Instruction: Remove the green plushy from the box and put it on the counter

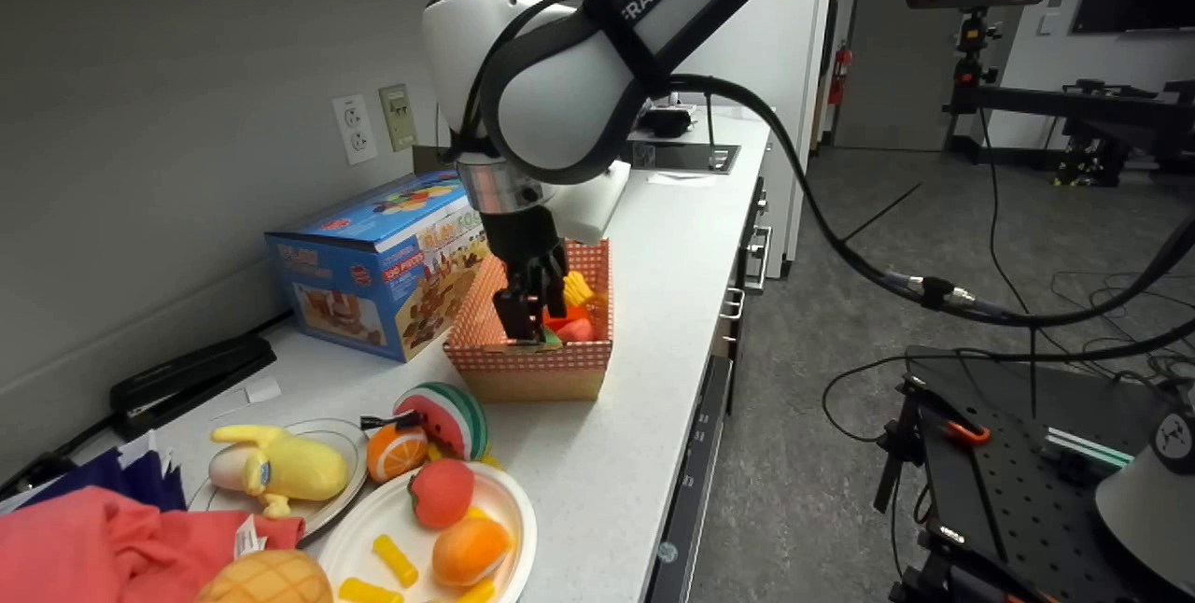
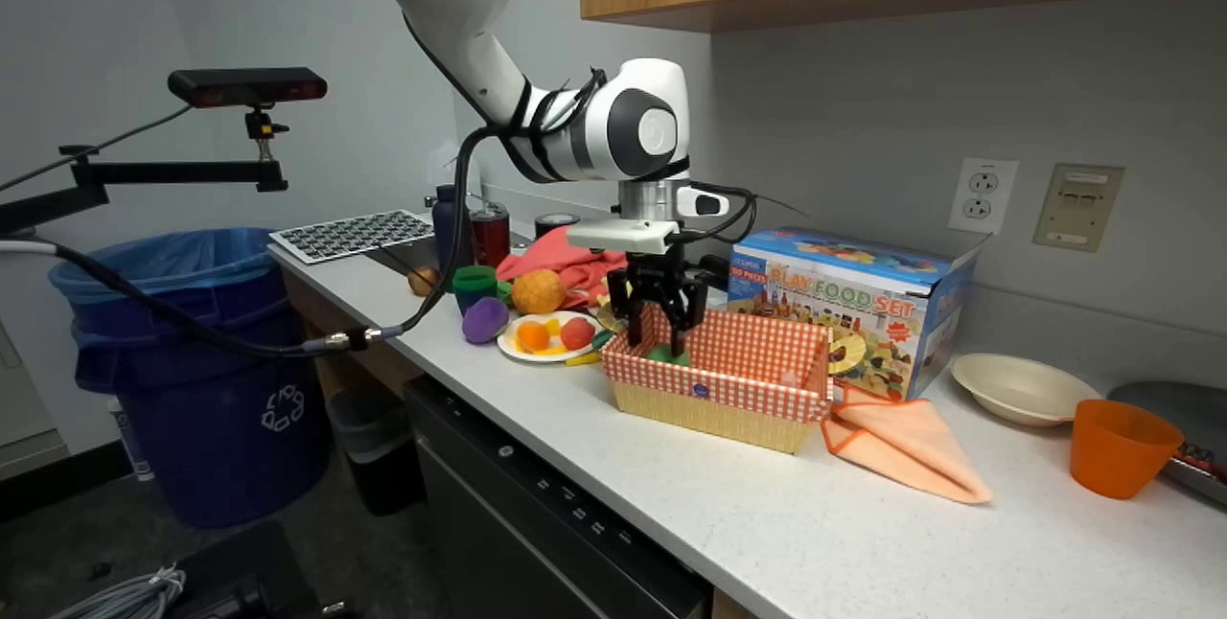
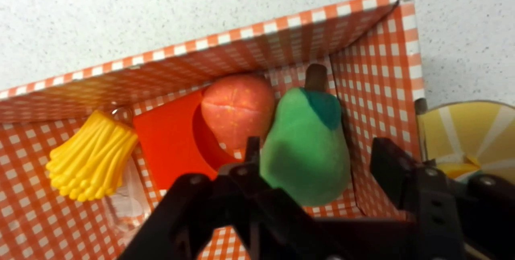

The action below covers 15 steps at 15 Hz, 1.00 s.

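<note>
The green, pear-shaped soft toy (image 3: 306,151) lies in the red-checked, rectangular, cardboard-like box (image 3: 269,27), beneath the black two-fingered gripper (image 3: 316,150). Released, the gripper spans the toy's width, presumably for side grasping. The speckled white desk (image 3: 120,18) supports the box.

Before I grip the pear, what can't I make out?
Contact between gripper and pear: unclear; gripper hides pear's lower-left edge, wrist view.
Pear's lower part: hidden by box wall, in an exterior view.
One box end: cut off by the wrist view's left edge.
Clear item: partly covered by the fries, wrist view.
</note>
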Each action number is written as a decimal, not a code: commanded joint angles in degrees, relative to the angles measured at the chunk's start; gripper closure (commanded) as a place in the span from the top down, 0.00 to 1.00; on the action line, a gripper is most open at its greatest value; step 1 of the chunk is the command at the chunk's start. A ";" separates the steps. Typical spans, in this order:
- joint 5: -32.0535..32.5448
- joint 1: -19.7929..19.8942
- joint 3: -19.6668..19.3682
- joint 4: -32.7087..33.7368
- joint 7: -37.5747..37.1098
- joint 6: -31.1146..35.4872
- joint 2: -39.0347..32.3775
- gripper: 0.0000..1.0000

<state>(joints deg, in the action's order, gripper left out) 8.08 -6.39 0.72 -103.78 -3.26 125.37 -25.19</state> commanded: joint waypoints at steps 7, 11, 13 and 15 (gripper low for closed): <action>-1.24 0.68 0.68 1.20 3.48 -4.18 0.19 0.56; -0.88 0.46 0.56 0.42 2.40 -2.93 0.08 0.59; -0.76 0.47 0.48 0.47 2.40 -2.98 0.08 0.70; -0.76 0.47 0.48 0.47 2.40 -2.98 0.08 0.70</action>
<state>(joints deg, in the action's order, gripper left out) 7.11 -6.32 0.73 -103.43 -0.71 122.55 -25.09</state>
